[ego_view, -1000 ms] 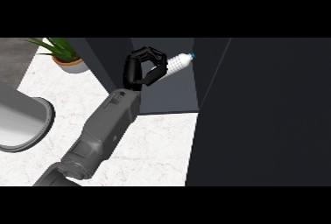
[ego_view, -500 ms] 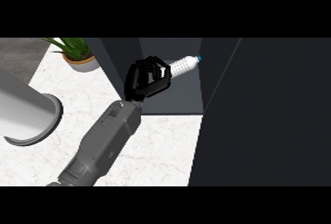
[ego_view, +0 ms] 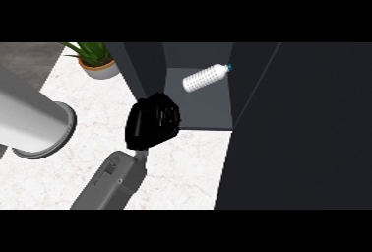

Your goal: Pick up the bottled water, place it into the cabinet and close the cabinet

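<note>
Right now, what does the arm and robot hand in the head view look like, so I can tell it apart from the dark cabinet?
One arm shows: a grey, boxy forearm with rounded edges and a small darker panel marking on its upper face, narrowing to a slim grey wrist. The robot hand is glossy black with segmented fingers. No cables or sleeves are visible. Against the dark cabinet, its black blends in; the grey forearm stands out on the pale marble counter.

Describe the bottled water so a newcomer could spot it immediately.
Find the dark cabinet standing open on the marble counter. Inside its grey compartment lies the bottled water, tilted, above the black hand. It is the only white ribbed thing, with a blue cap.
</note>
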